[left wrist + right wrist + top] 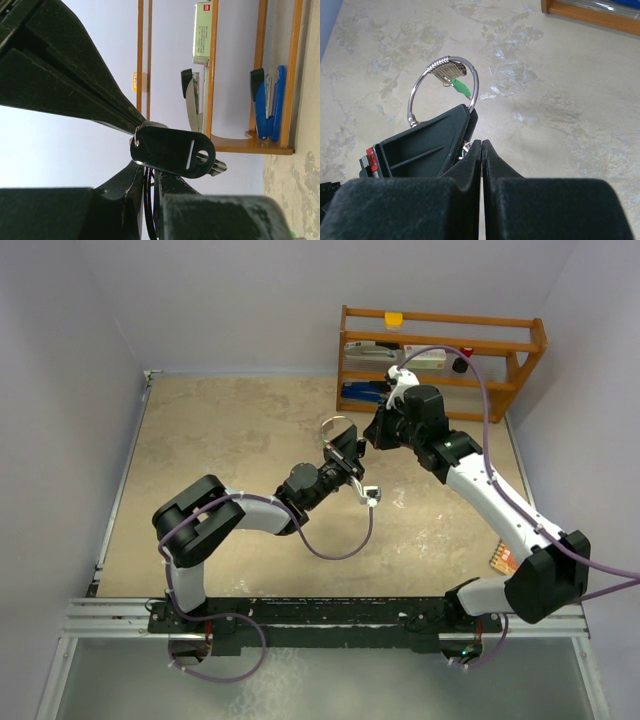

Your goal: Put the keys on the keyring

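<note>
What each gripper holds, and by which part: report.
Left gripper pinches the keyring by the arc opposite its green key. Right gripper is shut; a hold cannot be told.

1. keyring (476,86): thin, bright, polished metal wire with a ribbed coil.
2. keys (448,73): silvery metal; one has a glossy green plastic head.
3. black key head (170,150): smooth plastic with a faint sheen.
4. right gripper (482,146): matt black plastic, finely grainy.
5. table (560,100): mottled beige, matt, stone-like.
6. rack (440,322) at the table's far right corner: varnished orange wood.
7. stapler (274,100): glossy blue plastic.
</note>
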Robot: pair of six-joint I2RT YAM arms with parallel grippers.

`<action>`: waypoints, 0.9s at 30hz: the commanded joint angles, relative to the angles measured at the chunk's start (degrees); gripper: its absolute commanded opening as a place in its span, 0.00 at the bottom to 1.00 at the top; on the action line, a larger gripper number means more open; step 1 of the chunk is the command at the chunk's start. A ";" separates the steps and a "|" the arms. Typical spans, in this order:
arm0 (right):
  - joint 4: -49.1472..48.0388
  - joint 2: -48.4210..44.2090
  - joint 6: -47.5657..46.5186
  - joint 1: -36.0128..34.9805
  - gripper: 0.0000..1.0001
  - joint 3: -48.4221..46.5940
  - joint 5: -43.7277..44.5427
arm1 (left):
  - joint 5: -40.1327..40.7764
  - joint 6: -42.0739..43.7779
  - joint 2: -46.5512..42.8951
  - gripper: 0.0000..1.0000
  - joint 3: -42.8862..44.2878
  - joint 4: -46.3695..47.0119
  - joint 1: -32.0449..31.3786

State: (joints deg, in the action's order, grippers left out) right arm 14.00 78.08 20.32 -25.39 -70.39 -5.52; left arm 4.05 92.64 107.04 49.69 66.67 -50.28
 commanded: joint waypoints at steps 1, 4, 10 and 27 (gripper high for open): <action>0.03 0.31 -0.52 0.17 0.00 -3.12 0.09 | -1.22 1.24 -0.26 0.00 1.19 3.64 -0.08; 0.62 0.47 -0.90 0.08 0.00 -3.94 0.14 | -1.54 1.42 -0.18 0.00 1.37 2.95 -0.08; 3.48 1.14 -2.50 -0.17 0.00 -6.59 1.19 | -1.86 1.40 -0.08 0.00 1.84 1.36 -0.08; 7.47 -1.18 -2.89 -0.28 0.12 -3.64 6.12 | -0.37 -0.44 -0.64 0.00 2.34 -0.16 1.12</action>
State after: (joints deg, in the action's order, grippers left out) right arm 19.57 79.33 17.98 -25.78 -75.40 -3.18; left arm 3.29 92.58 107.81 50.41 64.18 -49.95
